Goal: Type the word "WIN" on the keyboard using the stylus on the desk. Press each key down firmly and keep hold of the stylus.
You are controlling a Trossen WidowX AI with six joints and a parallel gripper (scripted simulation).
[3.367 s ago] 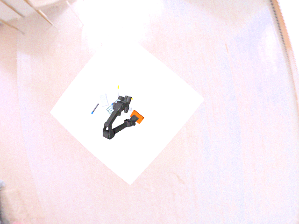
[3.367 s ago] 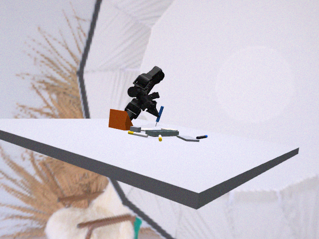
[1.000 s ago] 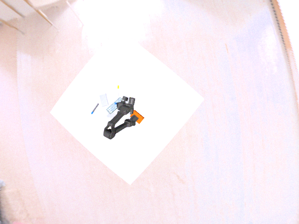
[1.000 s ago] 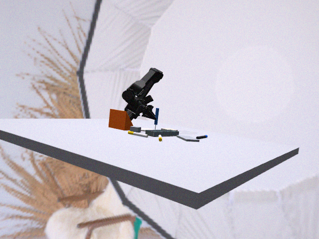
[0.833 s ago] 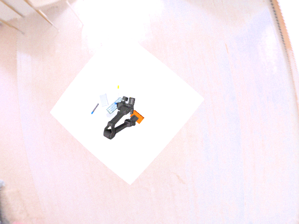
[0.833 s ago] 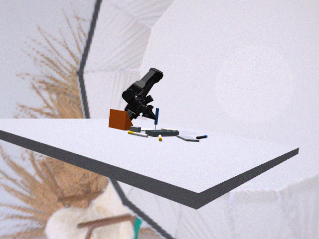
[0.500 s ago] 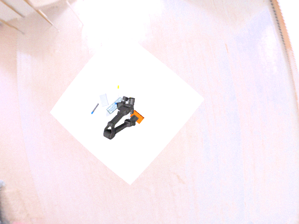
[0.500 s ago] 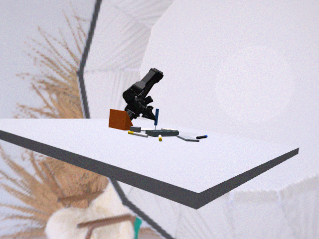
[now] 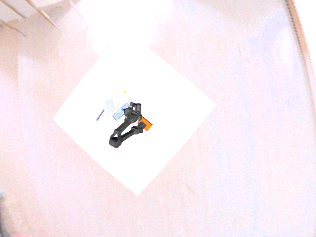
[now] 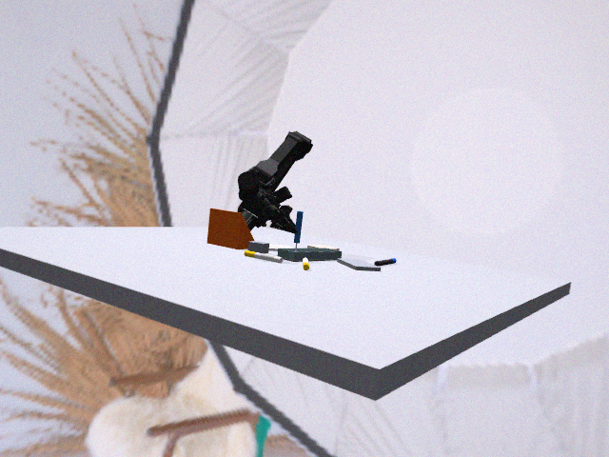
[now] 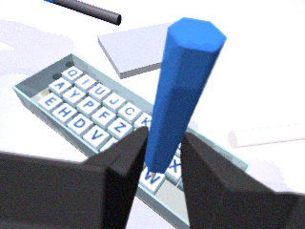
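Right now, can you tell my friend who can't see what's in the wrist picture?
The end effector grips a blue stylus upright over the W key of a small keyboard. Behind lie a gray slab and a dark pen.

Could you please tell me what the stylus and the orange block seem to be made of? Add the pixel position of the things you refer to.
The stylus (image 9: 123, 109) (image 10: 298, 227) (image 11: 183, 91) looks like smooth, slightly glossy plastic: even blue colour, crisp facets, a lighter end face. The orange block (image 9: 148, 126) (image 10: 226, 228) could be matte plastic or painted wood; its flat faces show no grain or highlight.
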